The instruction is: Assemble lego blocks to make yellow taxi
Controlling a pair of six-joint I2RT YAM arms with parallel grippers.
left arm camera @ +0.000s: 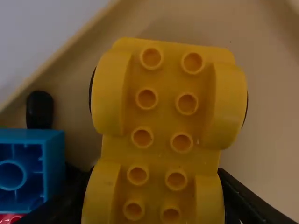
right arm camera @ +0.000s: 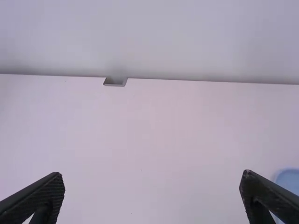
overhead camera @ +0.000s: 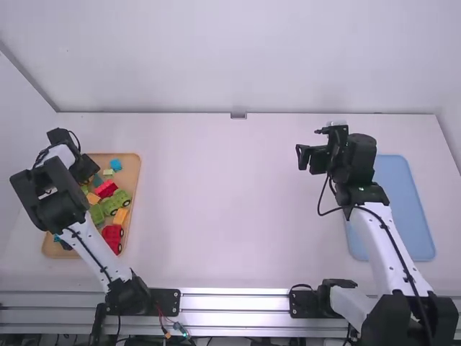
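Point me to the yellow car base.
The yellow car base is at the left gripper in the left wrist view, over the tan tray on the left of the table, beside a blue block.

The yellow block [left arm camera: 162, 122] looks like smooth plastic, the tray [overhead camera: 132, 173] smooth wood, the rail [overhead camera: 234, 302] shiny metal, the table [overhead camera: 230, 209] matt.
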